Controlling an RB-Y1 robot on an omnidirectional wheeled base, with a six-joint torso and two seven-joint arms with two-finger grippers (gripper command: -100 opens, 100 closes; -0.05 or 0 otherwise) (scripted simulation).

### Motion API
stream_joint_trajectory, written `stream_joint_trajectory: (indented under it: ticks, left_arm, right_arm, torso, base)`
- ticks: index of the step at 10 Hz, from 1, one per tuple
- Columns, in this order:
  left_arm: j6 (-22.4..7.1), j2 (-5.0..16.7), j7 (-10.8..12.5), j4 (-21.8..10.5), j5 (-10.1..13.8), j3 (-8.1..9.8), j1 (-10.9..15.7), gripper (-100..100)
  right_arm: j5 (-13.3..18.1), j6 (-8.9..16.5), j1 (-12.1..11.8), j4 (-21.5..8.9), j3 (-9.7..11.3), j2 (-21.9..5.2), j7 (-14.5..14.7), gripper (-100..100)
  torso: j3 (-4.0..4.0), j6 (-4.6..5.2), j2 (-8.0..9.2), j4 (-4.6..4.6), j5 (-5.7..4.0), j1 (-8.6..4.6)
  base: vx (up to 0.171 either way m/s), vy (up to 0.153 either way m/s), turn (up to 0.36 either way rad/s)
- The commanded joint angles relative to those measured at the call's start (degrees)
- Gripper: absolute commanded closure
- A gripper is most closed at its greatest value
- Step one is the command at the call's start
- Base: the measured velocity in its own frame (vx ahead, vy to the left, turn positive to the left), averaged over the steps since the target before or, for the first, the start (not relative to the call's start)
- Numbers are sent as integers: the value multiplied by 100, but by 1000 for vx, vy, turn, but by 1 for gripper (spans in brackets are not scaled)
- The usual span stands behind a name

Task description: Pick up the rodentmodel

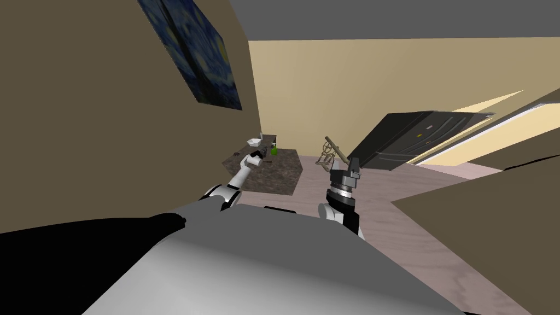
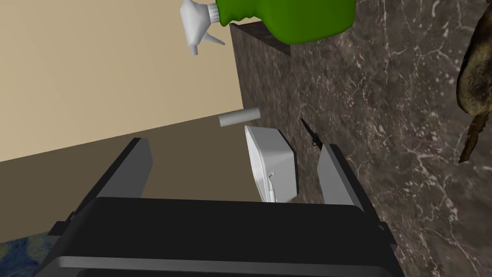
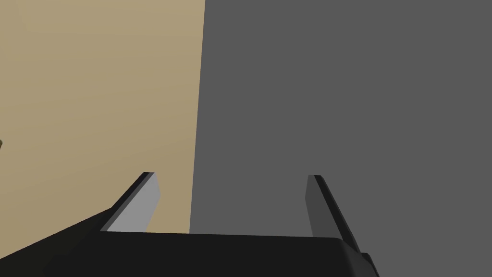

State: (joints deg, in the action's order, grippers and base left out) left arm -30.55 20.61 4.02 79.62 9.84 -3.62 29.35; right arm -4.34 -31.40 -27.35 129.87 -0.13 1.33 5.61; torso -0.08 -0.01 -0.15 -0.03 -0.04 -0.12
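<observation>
The rodent model [image 2: 474, 81] is a brown furry shape with a thin tail, lying on the dark marble tabletop [image 2: 394, 125] off to one side of my left gripper [image 2: 235, 168], outside its fingers. That gripper is open and holds nothing; in line with it sit a white basin-like dish [image 2: 271, 163] and a short grey cylinder [image 2: 239, 117]. In the head view my left gripper [image 1: 260, 152] reaches over the marble table [image 1: 273, 174]. My right gripper [image 1: 353, 164] is raised to the right of the table, open and empty, with its fingers [image 3: 144, 199] spread wide.
A green spray bottle [image 2: 288, 17] stands at the table's far edge, also seen as green bottle [image 1: 274, 150]. A thin black object [image 2: 312, 134] lies by the dish. A spindly tan frame [image 1: 328, 153] and a dark appliance [image 1: 415, 136] stand beyond the table. Walls close in on the left.
</observation>
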Motion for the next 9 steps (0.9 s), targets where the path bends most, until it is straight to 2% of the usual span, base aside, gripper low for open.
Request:
stream_joint_trajectory:
  ticks: [1,2,3,4,5,6,7,8,9]
  left_arm:
    - [-199,8,-21,-286,28,-5,141,-100]
    - [-199,8,-21,-359,28,-5,141,-100]
    - [-486,30,-55,-577,88,-7,400,-100]
    - [-566,30,-55,-739,88,-7,400,-100]
    - [-754,51,-92,-929,149,-7,647,-100]
    - [-929,51,-92,-1060,149,-7,647,-100]
    - [-929,51,-92,-1120,149,-7,647,-100]
    - [-1158,72,-129,-1342,211,-6,883,-100]
    - [-1287,72,-129,-1500,211,-6,883,-100]
  right_arm:
    - [0,0,0,0,0,0,0,0]
    - [0,0,0,0,0,0,0,0]
    - [0,0,0,0,0,0,0,0]
    - [0,0,0,0,0,0,0,0]
    - [0,0,0,0,0,0,0,0]
    - [0,0,0,0,0,0,0,0]
    - [0,0,0,0,0,0,0,0]
    - [0,0,0,0,0,0,0,0]
    - [0,0,0,0,0,0,0,0]
  torso:
    - [0,0,0,0,0,0]
    - [-1,0,-1,-1,0,-1]
    - [0,0,1,-1,1,5]
    - [-2,0,-3,-1,1,2]
    - [-3,0,-5,-2,0,-1]
    - [-5,0,-9,-2,-1,-4]
    - [-7,-1,-10,-4,0,-1]
    - [-3,-1,-4,-2,1,5]
    - [-6,0,-10,-2,0,3]
  base:
    - [24,-38,24]
    - [13,-20,2]
    - [27,-29,33]
    - [31,-38,17]
    - [43,-44,22]
    - [47,-36,13]
    - [21,-20,1]
    - [47,-25,17]
    - [43,-28,7]
